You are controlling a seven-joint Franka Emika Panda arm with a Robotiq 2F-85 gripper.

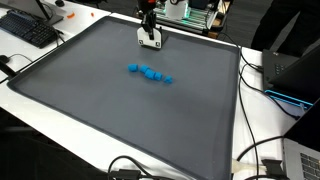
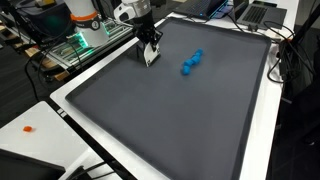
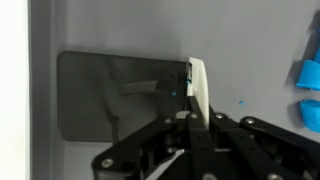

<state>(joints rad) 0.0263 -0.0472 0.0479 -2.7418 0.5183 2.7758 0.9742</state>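
Near the middle of the grey mat (image 1: 90, 105): blue blocks (image 1: 150, 73), small, several, lying in a short row, touching or just beside one another; shown in both exterior views, and partly at the right edge of the wrist view. Hand (image 1: 150, 42): well apart from the row, low over the mat's far edge; fingers drawn together, a thin, flat white piece held between them. Worktop (image 2: 60, 135): white, carrying the mat; keyboard (image 1: 30, 28) at one corner; black cables (image 1: 262, 150) alongside.

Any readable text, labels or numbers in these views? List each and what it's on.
None readable in any view.
Key legends on the keyboard: too small to read.
No marks show on the blue blocks, the grey mat or the gripper.
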